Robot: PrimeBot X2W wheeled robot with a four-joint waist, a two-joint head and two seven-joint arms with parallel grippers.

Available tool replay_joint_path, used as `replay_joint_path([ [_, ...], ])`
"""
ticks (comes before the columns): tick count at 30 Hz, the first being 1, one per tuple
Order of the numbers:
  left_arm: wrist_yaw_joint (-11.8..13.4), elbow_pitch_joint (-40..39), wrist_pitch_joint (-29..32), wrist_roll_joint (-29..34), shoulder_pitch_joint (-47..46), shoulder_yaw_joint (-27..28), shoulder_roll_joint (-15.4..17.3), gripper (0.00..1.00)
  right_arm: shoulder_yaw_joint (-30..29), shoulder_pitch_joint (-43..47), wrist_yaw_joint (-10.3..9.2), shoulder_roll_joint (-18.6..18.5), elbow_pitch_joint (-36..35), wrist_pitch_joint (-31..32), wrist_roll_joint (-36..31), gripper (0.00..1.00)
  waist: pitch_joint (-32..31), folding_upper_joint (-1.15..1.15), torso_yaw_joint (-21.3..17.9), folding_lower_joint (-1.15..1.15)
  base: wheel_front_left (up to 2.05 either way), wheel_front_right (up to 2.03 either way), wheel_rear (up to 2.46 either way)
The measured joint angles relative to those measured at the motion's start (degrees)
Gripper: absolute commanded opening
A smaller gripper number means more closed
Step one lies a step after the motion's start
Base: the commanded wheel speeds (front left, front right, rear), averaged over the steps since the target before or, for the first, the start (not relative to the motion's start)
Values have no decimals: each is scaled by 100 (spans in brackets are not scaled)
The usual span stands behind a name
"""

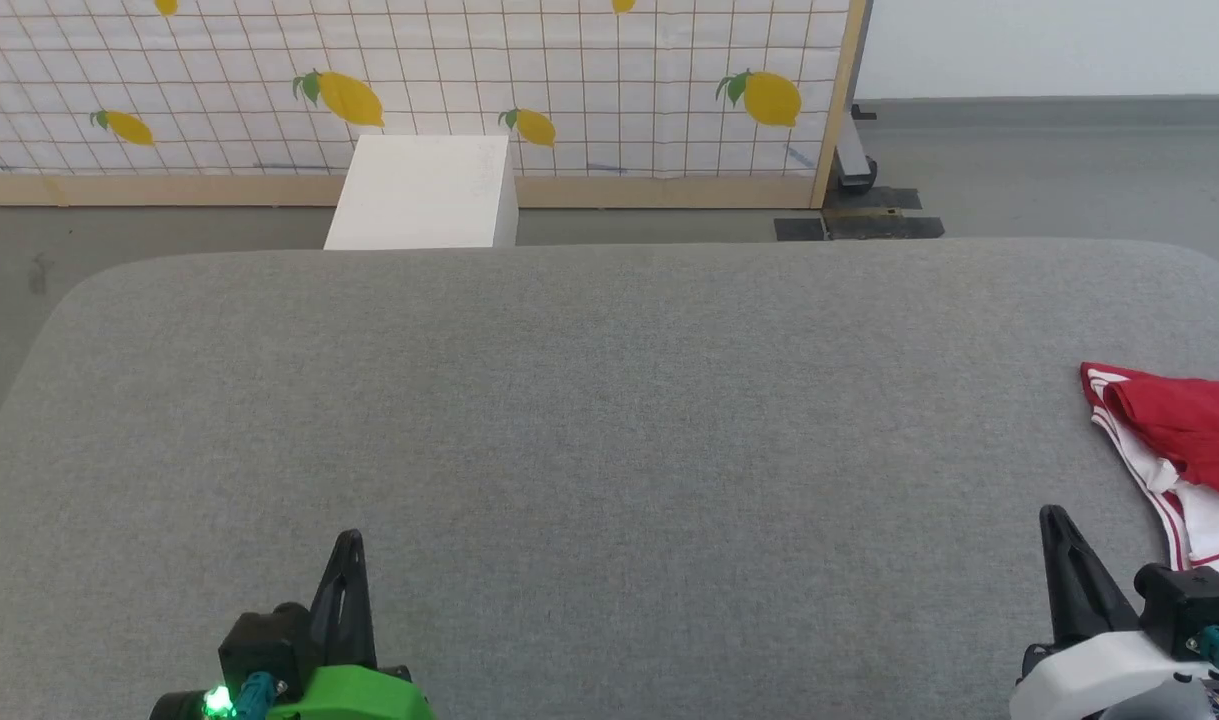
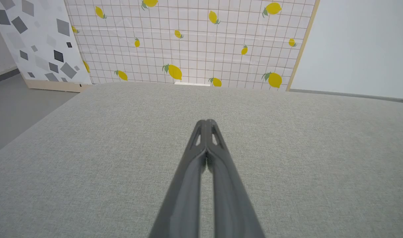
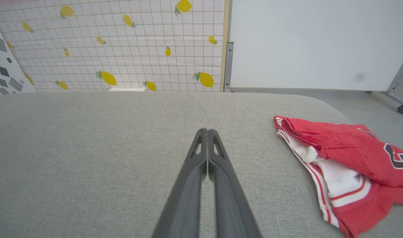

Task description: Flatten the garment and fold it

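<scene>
The garment (image 1: pixel 1184 440) is a red jersey with white sleeves and striped trim, lying crumpled at the right edge of the grey padded table (image 1: pixel 589 420). The right wrist view shows the garment (image 3: pixel 346 162) bunched up, part of a black print visible near the frame's right edge. My right gripper (image 1: pixel 1054 520) is shut and empty, a short way left of the garment; its fingertips (image 3: pixel 207 132) meet above bare fabric. My left gripper (image 1: pixel 349 545) is shut and empty at the table's near left; in the left wrist view the left gripper (image 2: pixel 206 123) has its fingers pressed together.
A white box (image 1: pixel 424 190) stands on the floor behind the table's far edge. A lemon-print screen (image 1: pixel 419 80) closes off the back. A white panel on a wheeled frame (image 3: pixel 317 43) stands to the right. Grey floor surrounds the table.
</scene>
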Motion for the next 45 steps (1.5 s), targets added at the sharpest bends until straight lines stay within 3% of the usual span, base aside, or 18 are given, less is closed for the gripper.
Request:
replay_joint_path([
  [45, -538, -41, 528, 714, -257, 563, -348, 0, 394, -235, 0, 0, -143, 210, -103, 0, 54, 0, -19, 0, 0, 0, 0],
])
